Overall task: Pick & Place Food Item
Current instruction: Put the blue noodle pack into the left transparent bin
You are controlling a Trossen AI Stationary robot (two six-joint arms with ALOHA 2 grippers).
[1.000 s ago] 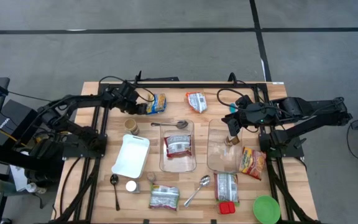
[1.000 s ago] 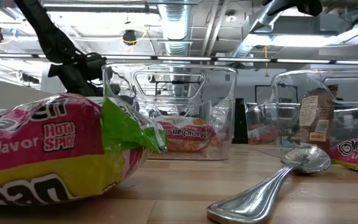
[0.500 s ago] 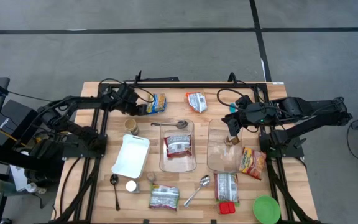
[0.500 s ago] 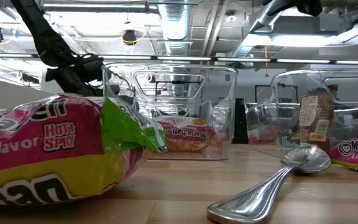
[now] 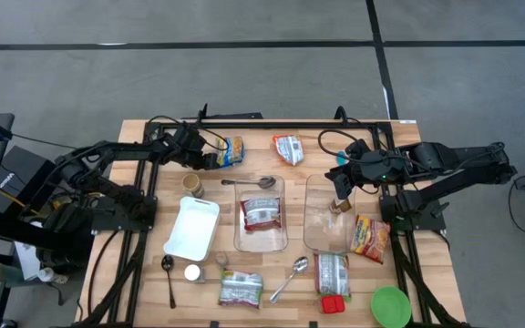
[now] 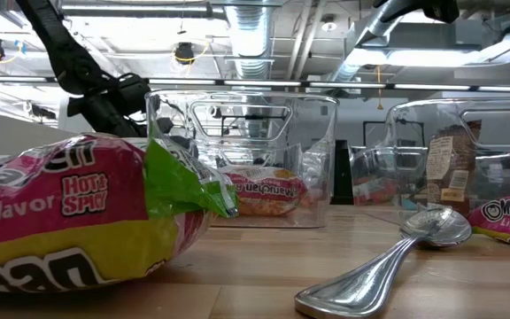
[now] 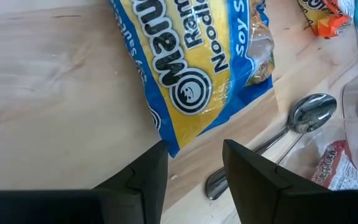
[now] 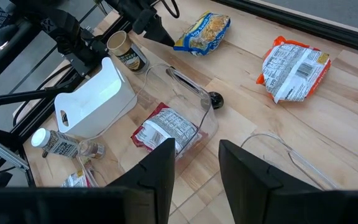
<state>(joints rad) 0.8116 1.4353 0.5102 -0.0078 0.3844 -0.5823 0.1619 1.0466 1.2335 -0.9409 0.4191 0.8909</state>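
Observation:
A yellow-and-blue ramen packet lies flat on the table's far left part. My left gripper stands open just to its left, slanting down. One fingertip is at the packet's blue corner, and nothing lies between the fingers. My right gripper hangs open and empty high above the right clear bin. The left clear bin holds a red-and-white packet. My left gripper has one fingertip right at the packet's blue corner; I cannot tell whether it touches. The packet lies flat on the table.
An orange packet lies at the far middle and a spoon before the left bin. A cup and a white tray stand at the left. More packets, a second spoon and a green lid lie near the front.

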